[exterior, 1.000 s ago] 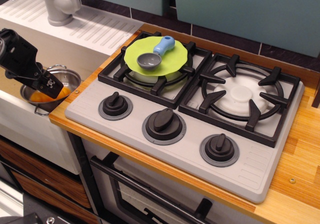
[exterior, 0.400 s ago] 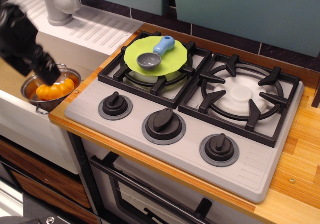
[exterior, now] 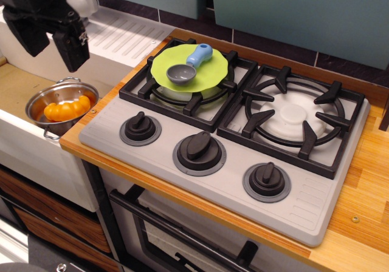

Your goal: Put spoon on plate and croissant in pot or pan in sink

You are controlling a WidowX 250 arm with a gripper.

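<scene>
The spoon [exterior: 189, 64], grey bowl and light-blue handle, lies on the lime-green plate [exterior: 209, 76], which rests on the left burner grate. The orange-yellow croissant [exterior: 66, 108] sits inside the shiny steel pot [exterior: 37, 105], which stands in the sink [exterior: 18, 87] at the left. My gripper [exterior: 53, 48] hangs above the pot, well clear of it. Its two black fingers are apart and hold nothing.
The stove [exterior: 231, 156] has three black knobs along its front and a bare right burner [exterior: 295, 117]. A grey faucet [exterior: 79, 5] and ribbed white drainboard [exterior: 121, 35] sit behind the sink. A wooden counter [exterior: 358, 223] borders the stove.
My gripper let go of the croissant in the pot and rose almost straight up, away from it. The croissant now lies uncovered in the pot.
</scene>
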